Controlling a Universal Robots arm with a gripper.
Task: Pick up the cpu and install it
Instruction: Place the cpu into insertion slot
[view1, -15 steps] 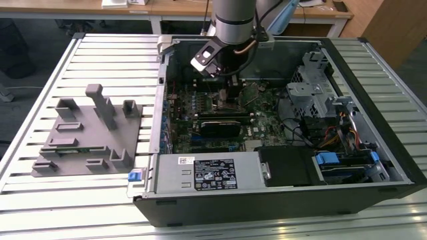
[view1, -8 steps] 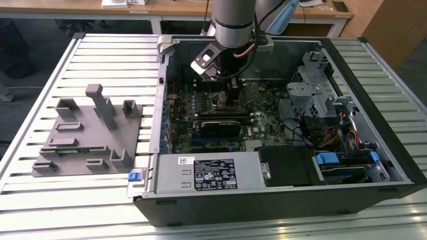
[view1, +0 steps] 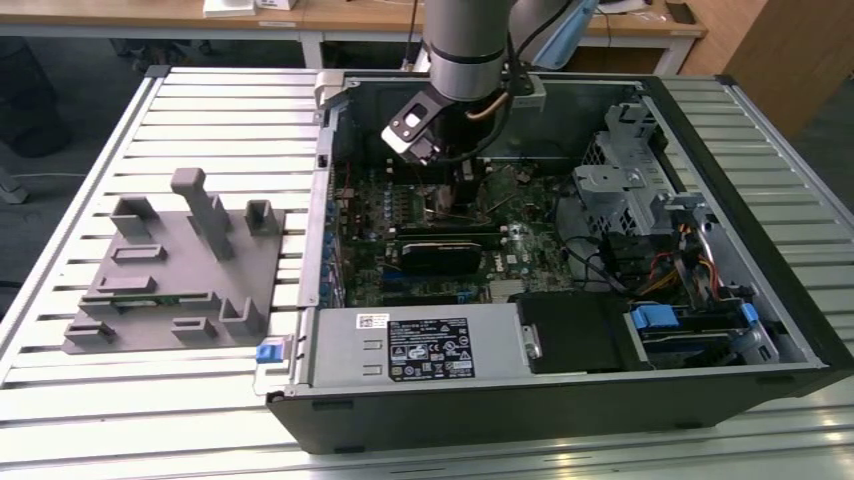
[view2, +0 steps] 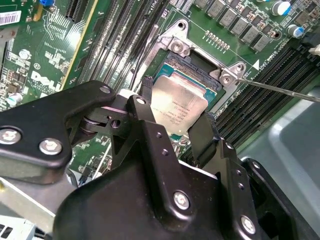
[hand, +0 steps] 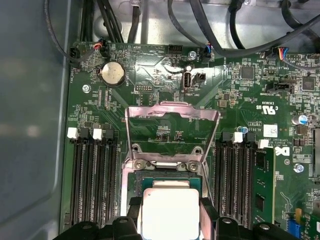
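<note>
Here, on the exterior view's left, a grey plastic fixture (view1: 180, 265) is sitting on the slatted metal tabletop (view1: 80, 150), with a thin green strip (view1: 140, 297) lying in one of its slots. Just beside it, toward the exterior view's right, an open computer case (view1: 534, 415) is lying on its side. Inside it, a green motherboard (view1: 400, 215) is covering the floor nearest the fixture and a metal power supply (view1: 414, 345) is lying along the near wall. Further right, a grey drive cage (view1: 627, 190) is standing above blue-tabbed bays (view1: 657, 320) and orange cables (view1: 694, 272). The arm (view1: 467, 50) is reaching down into the case over the motherboard.

In both wrist views the tool (view2: 175, 120) is clamping the cpu (view2: 180, 102) by two opposite edges, its black fingers (view2: 146, 97) pressing against the chip's sides. The cpu, silver top facing up, is hanging directly over the socket (view2: 192, 66); whether it is touching the socket I cannot tell. In the first wrist view the socket's metal plate (hand: 172, 106) is standing open, with black memory slots (hand: 92, 175) running on either side and a coin battery (hand: 113, 74) sitting beyond it.
</note>
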